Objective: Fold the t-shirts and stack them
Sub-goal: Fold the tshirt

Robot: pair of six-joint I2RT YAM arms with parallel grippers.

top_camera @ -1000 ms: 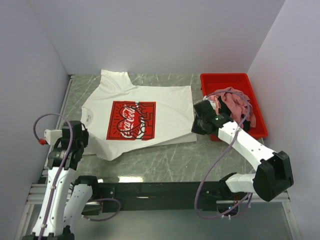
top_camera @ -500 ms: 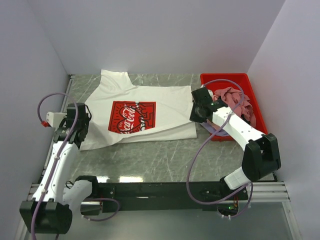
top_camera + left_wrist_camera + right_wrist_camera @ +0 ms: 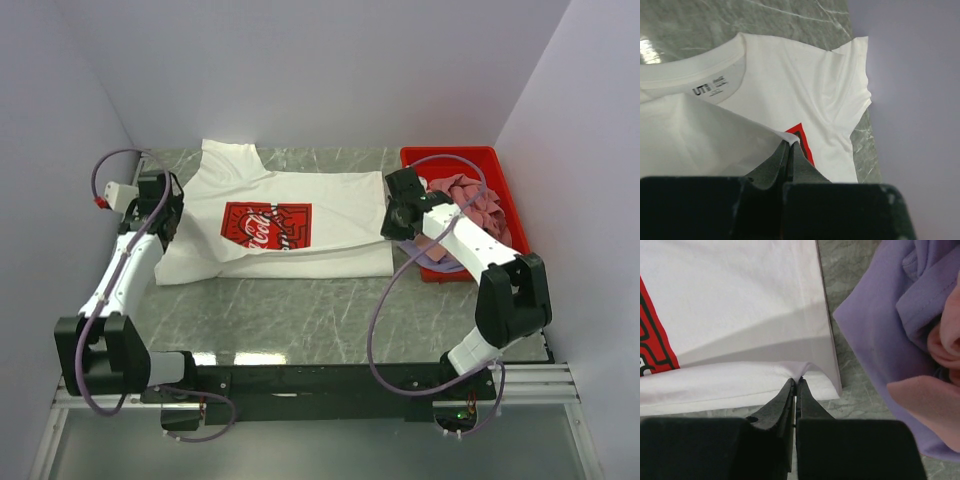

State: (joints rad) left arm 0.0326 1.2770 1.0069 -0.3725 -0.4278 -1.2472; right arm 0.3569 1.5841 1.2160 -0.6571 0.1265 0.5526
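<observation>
Two grippers are clamped on the white cotton t-shirt with the red square Coca-Cola print (image 3: 330, 200), which lies on the grey marbled table (image 3: 300, 310), its near edge folded over. The left gripper (image 3: 789, 144) pinches cloth beside the collar, and the right gripper (image 3: 796, 380) pinches the hem corner. A dusty-pink t-shirt (image 3: 465, 190) and a lavender t-shirt (image 3: 875, 325) lie crumpled in the red plastic bin (image 3: 450, 153).

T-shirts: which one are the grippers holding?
The white t-shirt with the red Coca-Cola print, spread on the table: left gripper and right gripper pinch its edge. The pink t-shirt and lavender t-shirt lie bunched at the red bin, ungripped.
</observation>
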